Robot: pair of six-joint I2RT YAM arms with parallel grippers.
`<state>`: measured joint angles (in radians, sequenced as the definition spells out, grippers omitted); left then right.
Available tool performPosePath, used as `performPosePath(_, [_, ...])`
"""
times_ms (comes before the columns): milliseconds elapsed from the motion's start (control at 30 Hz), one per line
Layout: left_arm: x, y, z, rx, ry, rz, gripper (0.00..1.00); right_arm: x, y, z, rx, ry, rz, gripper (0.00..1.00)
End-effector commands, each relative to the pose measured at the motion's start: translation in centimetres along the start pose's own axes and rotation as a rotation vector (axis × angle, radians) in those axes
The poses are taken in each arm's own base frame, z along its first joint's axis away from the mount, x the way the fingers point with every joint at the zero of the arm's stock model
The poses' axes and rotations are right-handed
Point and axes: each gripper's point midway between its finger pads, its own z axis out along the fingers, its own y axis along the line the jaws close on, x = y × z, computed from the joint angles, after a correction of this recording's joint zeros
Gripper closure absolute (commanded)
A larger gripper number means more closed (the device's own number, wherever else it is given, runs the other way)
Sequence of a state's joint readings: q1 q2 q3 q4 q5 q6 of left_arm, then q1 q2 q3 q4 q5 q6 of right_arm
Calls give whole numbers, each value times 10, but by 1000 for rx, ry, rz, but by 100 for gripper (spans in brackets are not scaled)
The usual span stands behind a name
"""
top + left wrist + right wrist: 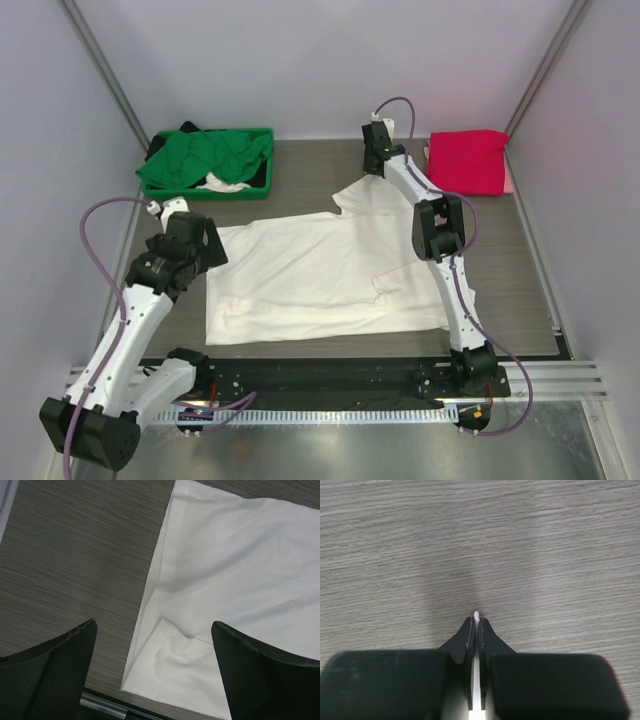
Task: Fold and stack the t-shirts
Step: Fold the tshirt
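A large white t-shirt [310, 275] lies spread flat in the middle of the table. My right gripper [374, 168] is at the shirt's far right corner. In the right wrist view it [476, 622] is shut on a thin fold of the white fabric [476, 690], just above the tabletop. My left gripper [200, 245] hovers open over the shirt's left edge. The left wrist view shows its fingertips [154, 625] straddling a turned-over corner of the white cloth [240, 570]. A folded pink-red t-shirt [467, 160] sits at the far right. A green t-shirt [210, 155] is heaped in the bin.
The green plastic bin [262, 186] stands at the far left with white and dark cloth under the green shirt. The table's metal rail [100, 706] runs close below the left fingers. Grey walls close in on both sides.
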<state>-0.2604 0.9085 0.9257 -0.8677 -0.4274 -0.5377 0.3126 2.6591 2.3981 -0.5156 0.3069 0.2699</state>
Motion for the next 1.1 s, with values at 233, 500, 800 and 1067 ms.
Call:
performPosePath(233, [-50, -27, 76, -51, 81, -53, 11, 41, -11, -4, 31, 68, -21, 99])
performPosePath(500, [-83, -41, 189, -101, 201, -126, 24, 38, -4, -11, 6, 38, -25, 99])
performPosePath(800, [-55, -41, 241, -184, 308, -98, 37, 41, -1, -10, -11, 46, -22, 99])
performPosePath(1067, [-19, -34, 251, -209, 376, -91, 44, 44, 0, -9, -15, 53, -30, 99])
